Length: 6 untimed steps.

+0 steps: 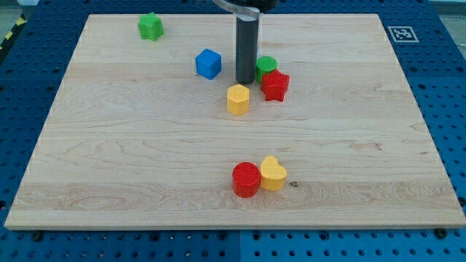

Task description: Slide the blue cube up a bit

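Note:
The blue cube sits on the wooden board above the view's centre, a little left of middle. My tip is at the end of the dark rod, to the right of the blue cube with a small gap between them. The tip stands just above the yellow hexagonal block and left of the green cylinder and the red star-shaped block.
A green star-shaped block lies near the view's top left. A red cylinder and a yellow heart-shaped block touch each other near the view's bottom centre. A marker tag sits past the board's top right corner.

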Each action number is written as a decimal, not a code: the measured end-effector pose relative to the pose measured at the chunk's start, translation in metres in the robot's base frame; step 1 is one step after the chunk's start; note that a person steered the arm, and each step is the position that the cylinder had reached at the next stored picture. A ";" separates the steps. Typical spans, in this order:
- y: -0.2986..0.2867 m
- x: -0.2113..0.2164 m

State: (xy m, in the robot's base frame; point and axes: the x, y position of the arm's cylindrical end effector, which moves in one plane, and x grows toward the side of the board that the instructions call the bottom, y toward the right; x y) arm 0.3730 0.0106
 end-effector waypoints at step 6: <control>-0.082 -0.032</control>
